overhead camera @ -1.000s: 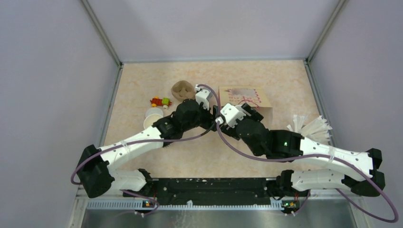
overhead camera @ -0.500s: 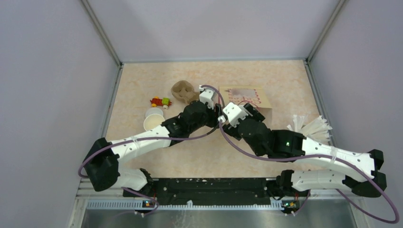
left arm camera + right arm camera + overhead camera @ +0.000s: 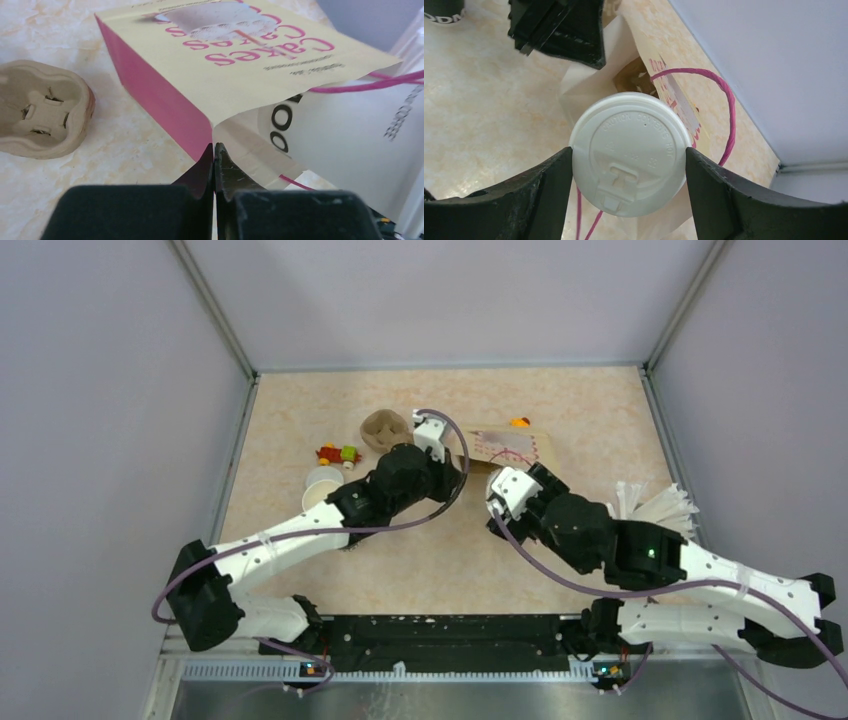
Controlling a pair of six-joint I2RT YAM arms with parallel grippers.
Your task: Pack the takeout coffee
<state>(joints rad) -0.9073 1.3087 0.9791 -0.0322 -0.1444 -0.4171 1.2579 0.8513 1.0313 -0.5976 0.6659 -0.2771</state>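
The takeout coffee (image 3: 629, 145), a white cup under a round white lid, sits between the fingers of my right gripper (image 3: 629, 151), which press on the lid from both sides. Just beyond it is the mouth of a cream paper bag (image 3: 585, 85) with pink cord handles. In the left wrist view the bag (image 3: 240, 55) has pink sides and "Cakes" printed on it. My left gripper (image 3: 214, 148) is shut on the bag's lower corner edge. From above, the bag (image 3: 510, 445) lies between the two wrists. The cup is hidden under the right arm there.
A brown cardboard cup carrier (image 3: 385, 429) lies left of the bag, also in the left wrist view as the carrier (image 3: 40, 115). Small coloured items (image 3: 338, 453) and a stack of lidless cups (image 3: 322, 486) sit further left. A cup of white sticks (image 3: 655, 505) stands at the right wall.
My left gripper has closed onto the bag's edge. The right arm has shifted slightly toward the near right, still holding the cup. The bag now looks flatter from above.
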